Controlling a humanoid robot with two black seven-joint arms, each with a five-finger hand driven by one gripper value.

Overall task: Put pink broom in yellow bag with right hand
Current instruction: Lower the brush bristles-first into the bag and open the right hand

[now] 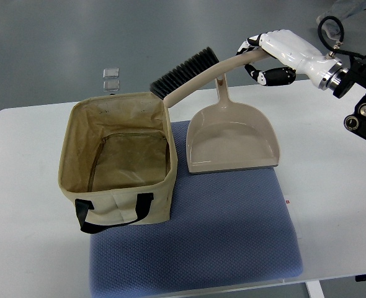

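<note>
1 right robot hand curled around broom handle end | light, stiff; bristles over bag rim

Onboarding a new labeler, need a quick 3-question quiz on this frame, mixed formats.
1. True or false: the white robot right hand grips the handle of the pale pink broom with black bristles.
2. Multiple choice: the bristles are A) inside the bag, B) above the bag's far rim, C) flat on the dustpan.
3. Short answer: what do the tan fabric bag with black handles and the pale pink plastic dustpan rest on?

Key: 1 true. 2 B. 3 the blue mesh cushion on the white table.
</note>
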